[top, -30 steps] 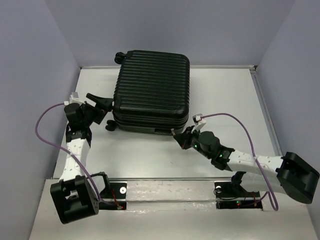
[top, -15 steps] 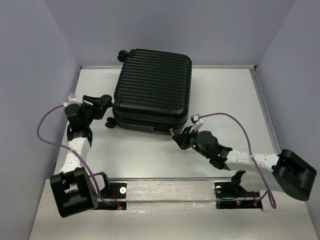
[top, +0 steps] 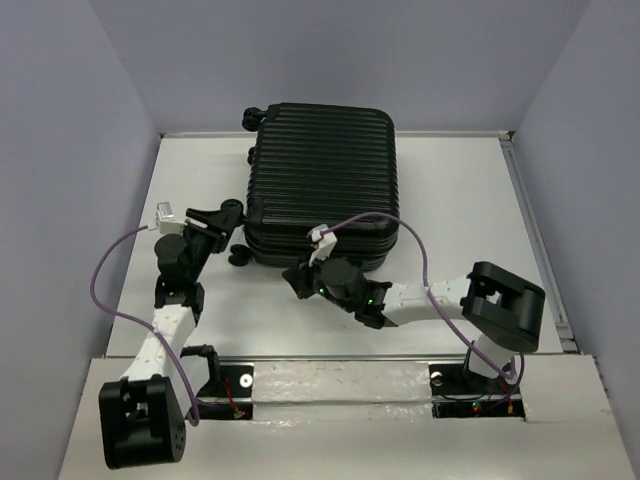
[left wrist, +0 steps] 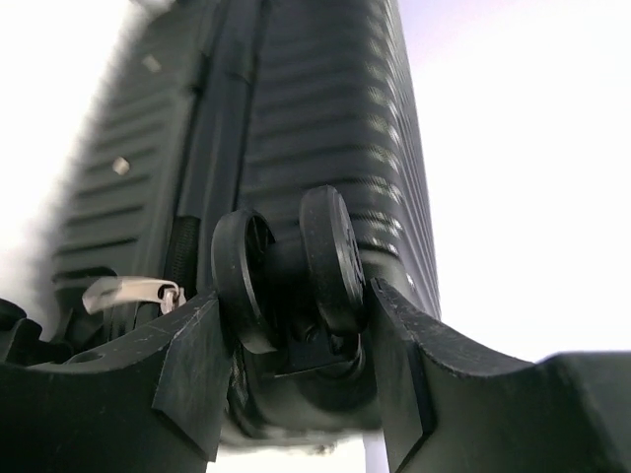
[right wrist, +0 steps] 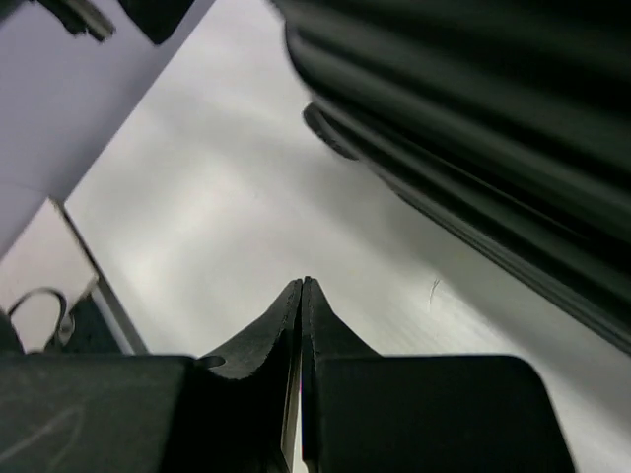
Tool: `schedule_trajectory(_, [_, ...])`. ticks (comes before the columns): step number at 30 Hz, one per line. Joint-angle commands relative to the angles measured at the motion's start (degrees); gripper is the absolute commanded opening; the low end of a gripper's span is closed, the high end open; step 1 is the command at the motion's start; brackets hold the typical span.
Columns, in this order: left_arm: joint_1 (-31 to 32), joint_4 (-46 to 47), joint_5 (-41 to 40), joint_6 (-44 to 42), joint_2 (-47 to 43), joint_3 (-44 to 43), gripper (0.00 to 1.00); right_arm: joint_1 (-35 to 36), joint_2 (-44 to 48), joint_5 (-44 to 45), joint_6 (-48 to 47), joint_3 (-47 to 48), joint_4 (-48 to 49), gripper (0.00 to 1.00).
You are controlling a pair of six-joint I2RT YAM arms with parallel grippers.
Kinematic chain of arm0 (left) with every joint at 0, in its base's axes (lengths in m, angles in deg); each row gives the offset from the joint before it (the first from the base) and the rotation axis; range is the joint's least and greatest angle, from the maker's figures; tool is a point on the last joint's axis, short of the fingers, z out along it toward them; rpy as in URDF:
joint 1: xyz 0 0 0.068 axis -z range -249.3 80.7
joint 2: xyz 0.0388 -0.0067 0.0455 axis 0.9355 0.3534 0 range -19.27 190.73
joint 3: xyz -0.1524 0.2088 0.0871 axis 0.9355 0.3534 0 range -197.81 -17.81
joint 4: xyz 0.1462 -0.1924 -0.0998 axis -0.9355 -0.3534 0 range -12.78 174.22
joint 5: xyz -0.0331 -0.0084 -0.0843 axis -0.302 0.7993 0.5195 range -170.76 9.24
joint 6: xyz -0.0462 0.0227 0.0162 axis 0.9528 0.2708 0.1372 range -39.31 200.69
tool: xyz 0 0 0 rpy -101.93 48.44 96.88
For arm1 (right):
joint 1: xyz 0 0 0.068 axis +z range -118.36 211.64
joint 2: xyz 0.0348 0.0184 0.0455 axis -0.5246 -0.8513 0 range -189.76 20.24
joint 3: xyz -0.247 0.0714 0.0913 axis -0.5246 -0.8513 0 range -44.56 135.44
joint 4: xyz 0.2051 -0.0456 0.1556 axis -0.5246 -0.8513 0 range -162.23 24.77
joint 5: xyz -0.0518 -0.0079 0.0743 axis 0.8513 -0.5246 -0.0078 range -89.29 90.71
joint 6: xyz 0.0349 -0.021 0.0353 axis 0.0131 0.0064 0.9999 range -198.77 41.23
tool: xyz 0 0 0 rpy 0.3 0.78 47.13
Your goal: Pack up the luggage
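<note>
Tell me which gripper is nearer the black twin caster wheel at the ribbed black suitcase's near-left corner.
Left. The left gripper clamps the caster wheel, a finger each side. The right gripper, shut, sits off the suitcase's near edge.

- we see the luggage (top: 322,180): small blk hard-shell case, ribbed shells, looks shut
- lying flat, ribbed side up, blk caster wheels (left wrist: 330,258) on left edge

The suitcase (top: 322,180) fills the far middle of the table (top: 460,210), with open surface to its right up to the side wall (top: 590,150). On the left, the left gripper (top: 236,212), clamped around a caster wheel (left wrist: 291,266), blocks the narrow strip. The right gripper (top: 295,279) crowds the suitcase's near edge.
</note>
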Motion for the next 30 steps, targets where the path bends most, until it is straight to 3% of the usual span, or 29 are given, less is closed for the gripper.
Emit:
schedule_trajectory(1, [4.2, -2.9, 9.4, -3.8, -5.9, 2.5, 0.06, -0.3, 0.0, -3.4, -1.2, -0.8, 5.0, 0.07])
schedule_trajectory(4, [7.3, -5.1, 8.5, -3.0, -13.3, 4.7, 0.06, -5.0, 2.3, -9.4, -2.1, -2.4, 5.9, 0.07])
schedule_trajectory(6, [8.9, -7.8, 7.4, -2.6, -16.1, 6.1, 0.06, -5.8, 0.9, -13.7, -3.5, 3.7, 4.4, 0.07])
schedule_trajectory(7, [9.1, -8.5, 7.2, -2.4, -17.4, 6.6, 0.06, -4.6, -0.5, -17.0, -3.9, 6.6, 3.1, 0.07])
schedule_trajectory(10, [9.1, -14.9, 4.4, -4.7, -22.2, 5.9, 0.06, 1.1, -4.0, -14.9, -6.2, 13.0, -5.3, 0.07])
schedule_trajectory(12, [9.0, -17.5, 4.3, -6.1, -24.2, 4.7, 0.06, 1.6, 0.6, -13.9, -4.5, 8.4, -5.3, 0.07])
schedule_trajectory(14, [9.1, -18.4, 4.4, -6.7, -24.7, 4.0, 0.06, 1.0, 6.8, -7.8, -1.7, -3.2, -6.1, 0.07])
schedule_trajectory(16, [9.1, -19.7, 4.3, -7.7, -25.3, 3.4, 0.06, -1.5, 16.8, -4.3, 2.0, -9.7, -9.4, 0.07])
schedule_trajectory(20, [9.4, -18.4, 4.1, -7.7, -25.0, 4.1, 0.06, -5.0, 31.2, 2.0, 5.1, -18.8, -25.5, 0.41])
schedule_trajectory(26, [10.5, -18.7, 3.9, -9.0, -25.2, 3.9, 0.06, -12.4, 43.2, 5.0, 3.9, -21.6, -34.1, 0.47])
schedule_trajectory(30, [11.3, -19.9, 3.5, -10.4, -25.2, 3.5, 0.06, -16.3, 39.1, 5.5, 0.8, -18.2, -34.4, 0.49])
